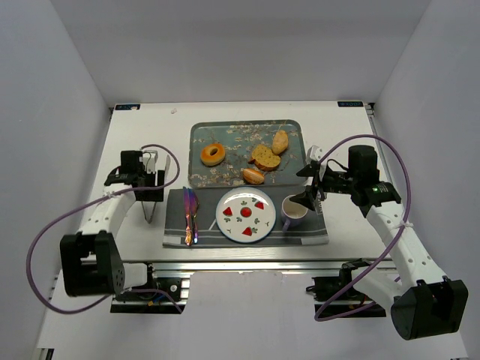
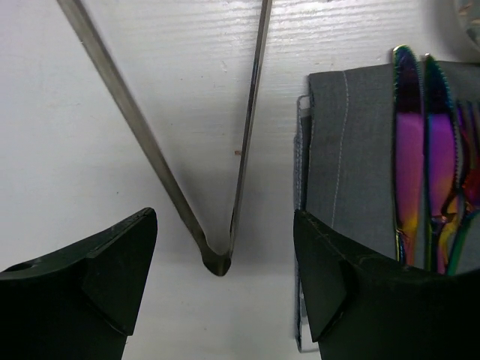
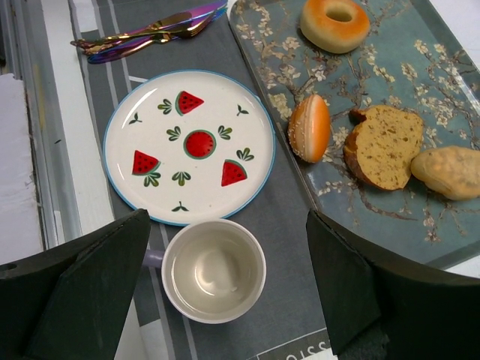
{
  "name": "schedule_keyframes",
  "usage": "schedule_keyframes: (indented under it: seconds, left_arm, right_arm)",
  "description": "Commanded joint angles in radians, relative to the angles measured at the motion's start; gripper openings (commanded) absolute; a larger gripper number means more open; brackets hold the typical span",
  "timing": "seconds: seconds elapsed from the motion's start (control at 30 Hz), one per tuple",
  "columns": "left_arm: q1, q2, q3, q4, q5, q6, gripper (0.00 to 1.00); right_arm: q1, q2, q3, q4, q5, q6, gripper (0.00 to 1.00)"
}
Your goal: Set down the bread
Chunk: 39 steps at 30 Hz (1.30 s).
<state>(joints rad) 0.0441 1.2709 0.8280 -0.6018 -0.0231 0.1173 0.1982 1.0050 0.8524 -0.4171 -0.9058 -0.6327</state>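
Note:
Several breads lie on the blue floral tray: a ring bagel, a small bun, a cut half loaf and a potato-like roll. A white plate with watermelon pictures sits empty on the grey placemat. My right gripper is open and empty, above a white mug. My left gripper is open, over metal tongs lying on the table.
Iridescent cutlery lies on the placemat's left end. The placemat edge is under my left gripper's right finger. White enclosure walls stand on both sides.

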Motion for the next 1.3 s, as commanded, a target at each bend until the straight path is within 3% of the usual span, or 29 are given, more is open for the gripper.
schedule_keyframes:
  seconds: [0.0, 0.33, 0.63, 0.83, 1.27]
  left_arm:
    - [0.003, 0.059, 0.016, 0.054, 0.002, 0.032, 0.83]
    - [0.028, 0.235, 0.026, 0.120, 0.003, 0.024, 0.83]
    - [0.045, 0.163, 0.083, 0.082, 0.080, 0.032, 0.83]
    - [0.048, 0.090, 0.050, 0.080, -0.061, 0.001, 0.83]
    - [0.105, 0.249, 0.071, 0.063, -0.048, -0.001, 0.84]
  right_arm:
    - [-0.002, -0.014, -0.010, 0.029, 0.013, 0.021, 0.90]
    - [-0.003, 0.001, -0.003, 0.038, 0.050, 0.041, 0.89]
    - [-0.005, 0.038, 0.023, 0.037, 0.048, 0.044, 0.89]
    - [-0.005, 0.044, 0.028, 0.040, 0.053, 0.045, 0.89]
    - [-0.006, 0.029, 0.022, 0.037, 0.061, 0.047, 0.89]
